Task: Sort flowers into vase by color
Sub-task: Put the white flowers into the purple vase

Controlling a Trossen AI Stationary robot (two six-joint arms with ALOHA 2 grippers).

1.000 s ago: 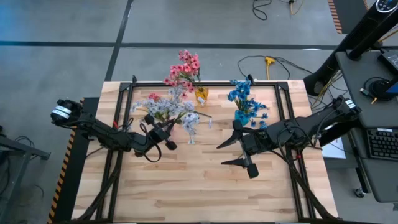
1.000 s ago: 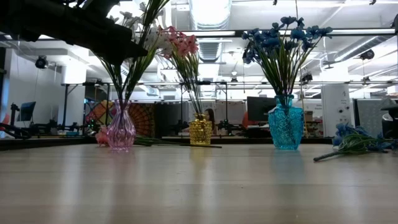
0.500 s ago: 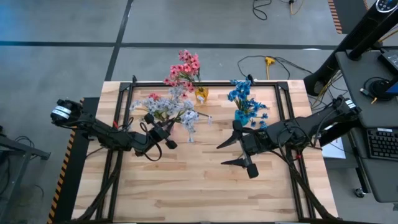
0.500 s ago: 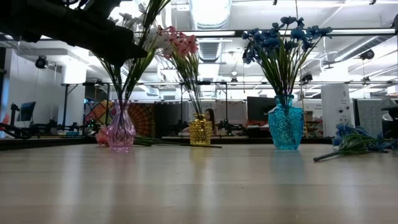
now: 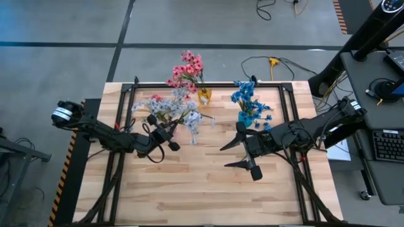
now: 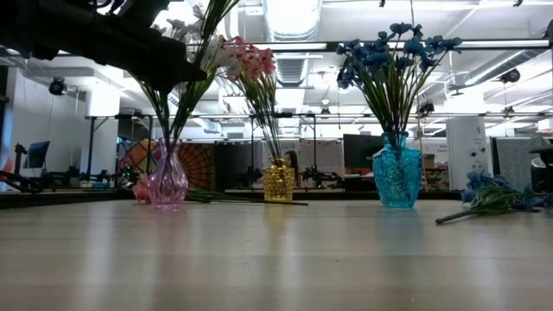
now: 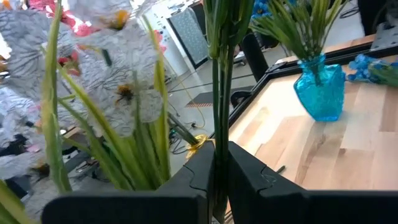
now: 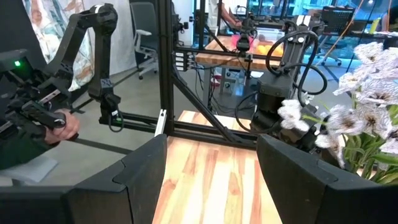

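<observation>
Front half of the table (image 5: pixel 189 189) is bare wood, open for passage. Back edge is crowded: pink vase (image 6: pixel 168 183), gold vase (image 6: pixel 277 183) and blue vase (image 6: pixel 397 180) stand in a row with tall sprays, gaps between them. Loose blue flowers (image 6: pixel 492 196) lie near the right edge.

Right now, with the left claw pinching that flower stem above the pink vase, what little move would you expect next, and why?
Probably a short lowering: the left gripper is shut on a green stem among the white flowers over the pink vase. The right gripper waits open.
</observation>
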